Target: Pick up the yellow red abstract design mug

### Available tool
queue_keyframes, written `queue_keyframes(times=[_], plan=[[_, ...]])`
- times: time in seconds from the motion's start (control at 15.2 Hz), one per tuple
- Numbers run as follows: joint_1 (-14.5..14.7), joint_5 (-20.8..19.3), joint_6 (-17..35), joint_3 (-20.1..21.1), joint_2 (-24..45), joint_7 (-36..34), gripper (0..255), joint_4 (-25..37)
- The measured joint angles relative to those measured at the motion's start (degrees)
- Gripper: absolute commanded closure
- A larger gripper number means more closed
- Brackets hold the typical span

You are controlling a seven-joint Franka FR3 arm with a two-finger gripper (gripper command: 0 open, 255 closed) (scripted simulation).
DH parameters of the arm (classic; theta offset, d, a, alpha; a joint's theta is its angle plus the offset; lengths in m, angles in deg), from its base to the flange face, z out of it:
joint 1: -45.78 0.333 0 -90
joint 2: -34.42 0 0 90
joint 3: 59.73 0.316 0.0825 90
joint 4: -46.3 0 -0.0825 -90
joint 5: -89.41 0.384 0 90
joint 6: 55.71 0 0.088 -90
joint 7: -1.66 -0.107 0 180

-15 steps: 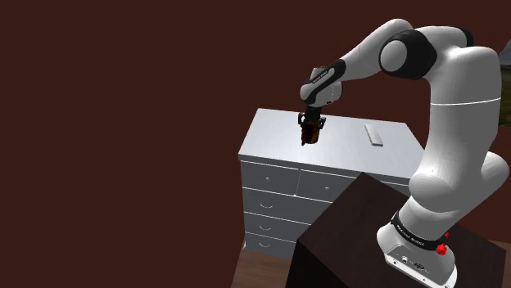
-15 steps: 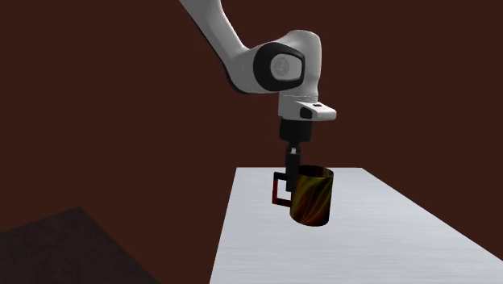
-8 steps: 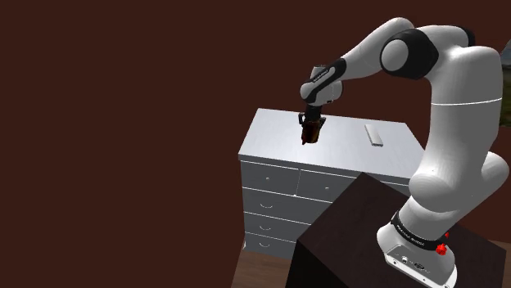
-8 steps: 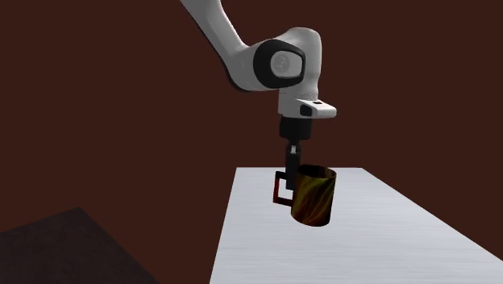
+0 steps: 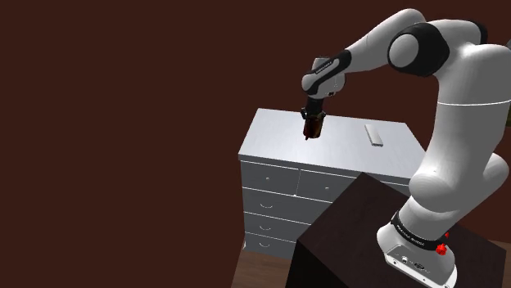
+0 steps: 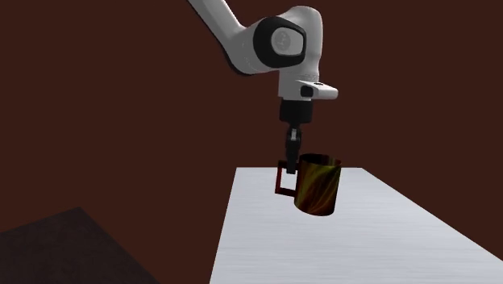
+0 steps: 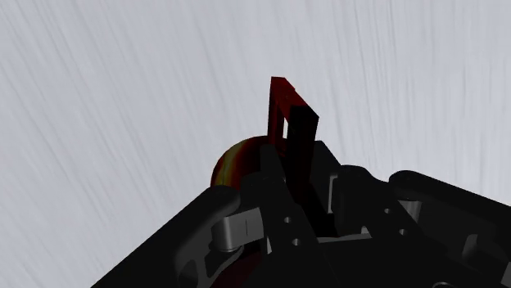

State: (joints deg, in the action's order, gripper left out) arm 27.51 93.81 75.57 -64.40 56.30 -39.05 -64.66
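End effector (image 6: 290, 164), upper centre, pinching the yellow-red mug (image 6: 318, 190) by its handle, has risen further, leaving the mug (slightly tilted) clear of the dresser (image 6: 363, 242); pick-up apparently achieved.

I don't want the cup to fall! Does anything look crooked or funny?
Yes, the mug hangs tilted from the claw. The claw pinches its red handle, so the mug dangles lopsided over the white dresser top. Nothing looks spilled or broken.
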Motion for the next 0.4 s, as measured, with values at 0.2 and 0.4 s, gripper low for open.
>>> queue_keyframes(times=[0.2, 0.4], plan=[[0.1, -0.2, -1.7, -0.1, -1.6, -0.2, 255, 0.1], [0.1, -0.4, -3.5, -0.2, -2.4, -0.3, 255, 1.2]])
